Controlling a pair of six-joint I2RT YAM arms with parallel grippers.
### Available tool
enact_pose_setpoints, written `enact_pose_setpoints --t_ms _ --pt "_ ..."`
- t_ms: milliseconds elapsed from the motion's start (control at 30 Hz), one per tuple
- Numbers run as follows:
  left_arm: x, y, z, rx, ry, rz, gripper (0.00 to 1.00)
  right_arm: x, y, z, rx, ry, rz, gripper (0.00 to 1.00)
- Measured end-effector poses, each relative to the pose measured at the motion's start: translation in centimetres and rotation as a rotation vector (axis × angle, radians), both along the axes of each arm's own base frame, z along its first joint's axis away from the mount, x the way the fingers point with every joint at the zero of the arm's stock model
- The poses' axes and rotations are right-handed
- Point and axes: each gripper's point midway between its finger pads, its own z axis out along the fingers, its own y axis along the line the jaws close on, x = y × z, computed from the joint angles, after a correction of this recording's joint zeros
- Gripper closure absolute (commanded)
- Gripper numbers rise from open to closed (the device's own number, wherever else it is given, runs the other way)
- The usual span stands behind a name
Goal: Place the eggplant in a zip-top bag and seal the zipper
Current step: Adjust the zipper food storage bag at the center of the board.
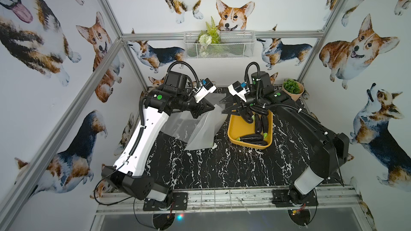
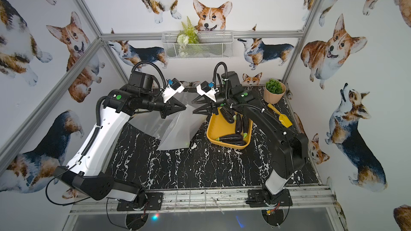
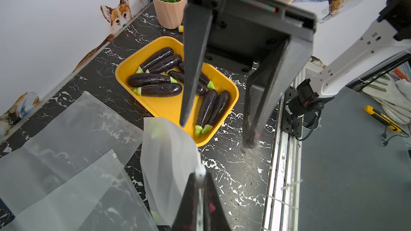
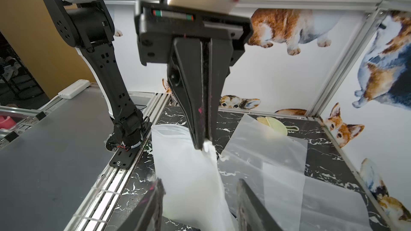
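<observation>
Left gripper (image 3: 200, 174) pinches bag (image 3: 166, 165) — right gripper (image 3: 216, 133) spread beside.

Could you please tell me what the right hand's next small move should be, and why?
Probably move the right hand in to the bag's top edge and close on it. Its jaws stand open right beside the left gripper, gripping nothing, while the left hand pinches the top corner. Faint green shows through the bag; whether it is sealed I cannot tell.

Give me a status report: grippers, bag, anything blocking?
Left gripper shut on top edge of frosted plastic zip-top bag. Right gripper open, empty. Purple eggplants in yellow tray. Spare bags flat alongside.
</observation>
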Motion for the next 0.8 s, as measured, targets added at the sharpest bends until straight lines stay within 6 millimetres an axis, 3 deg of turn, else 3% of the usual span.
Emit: enact_pose_setpoints --t_ms 167,600,733,800 --pt "-0.7 -0.6 0.1 0.011 0.005 -0.032 1.0 -0.2 0.6 -0.3 -0.01 -0.023 0.016 0.49" --pt "-1.1 -1.0 -0.2 0.02 0.016 -0.053 1.0 -1.0 1.3 -0.7 -0.019 -0.054 0.056 0.99" --pt "-1.3 -1.0 -0.6 0.023 0.027 -0.055 1.0 -1.2 1.3 -0.8 -0.026 -0.046 0.06 1.0" --pt "-1.4 -0.9 -0.6 0.023 0.023 -0.053 0.85 -1.2 1.2 -0.9 -0.03 -0.04 0.06 1.0"
